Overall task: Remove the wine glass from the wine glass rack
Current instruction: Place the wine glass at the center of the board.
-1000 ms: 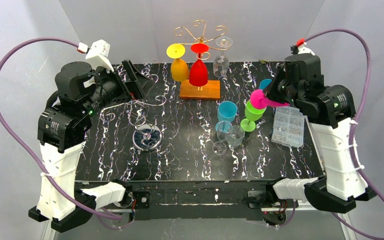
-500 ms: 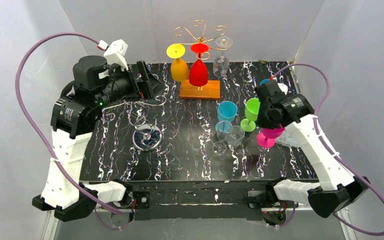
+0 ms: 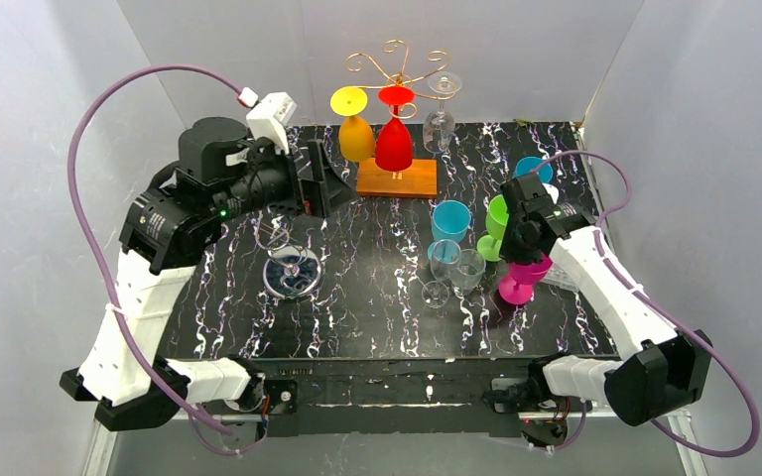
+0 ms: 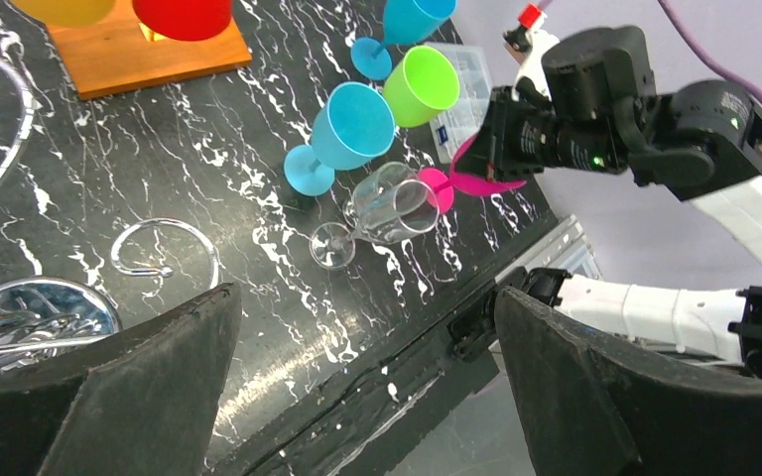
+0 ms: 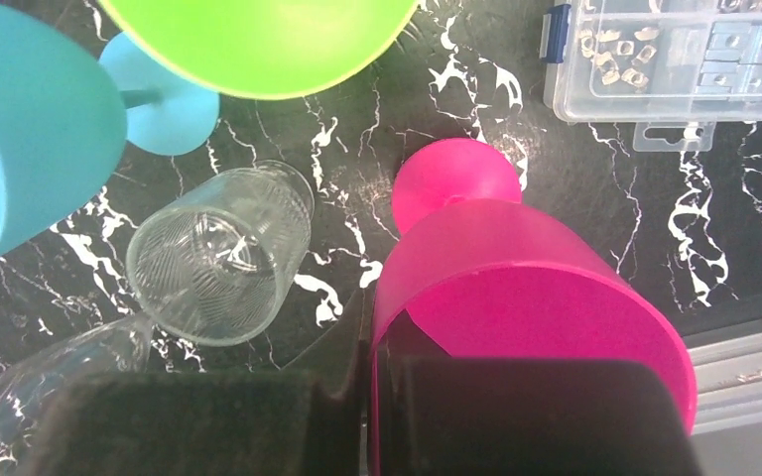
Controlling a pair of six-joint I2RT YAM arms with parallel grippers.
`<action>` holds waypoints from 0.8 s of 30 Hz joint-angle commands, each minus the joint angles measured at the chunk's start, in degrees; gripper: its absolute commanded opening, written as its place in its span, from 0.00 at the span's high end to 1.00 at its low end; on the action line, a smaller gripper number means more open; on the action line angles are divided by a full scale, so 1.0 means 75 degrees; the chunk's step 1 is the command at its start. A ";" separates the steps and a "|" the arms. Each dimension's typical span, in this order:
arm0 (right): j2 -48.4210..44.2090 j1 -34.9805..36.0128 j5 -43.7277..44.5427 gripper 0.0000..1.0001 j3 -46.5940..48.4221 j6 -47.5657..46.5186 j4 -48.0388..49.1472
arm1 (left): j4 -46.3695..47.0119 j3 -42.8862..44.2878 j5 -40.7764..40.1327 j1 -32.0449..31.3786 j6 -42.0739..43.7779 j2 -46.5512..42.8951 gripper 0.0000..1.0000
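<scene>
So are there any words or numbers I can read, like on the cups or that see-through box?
None: no word, number or sign can be read in any view.
The pink wine glass and the green wine glass are plain colour, with nothing printed on them.
The clear parts box shows no label, only small pieces inside.
</scene>
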 commanded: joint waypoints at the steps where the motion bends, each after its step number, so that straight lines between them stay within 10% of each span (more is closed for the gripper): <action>1: 0.0001 -0.0263 -0.0274 0.99 -0.0339 -0.0163 0.0690 | 0.0022 -0.0094 -0.0560 -0.0601 0.0139 0.0146 0.02; 24: -0.0472 -0.0305 -0.0222 0.56 -0.0665 -0.0205 0.0900 | 0.0355 -0.2529 -0.4009 -0.3283 -0.0219 0.0453 0.02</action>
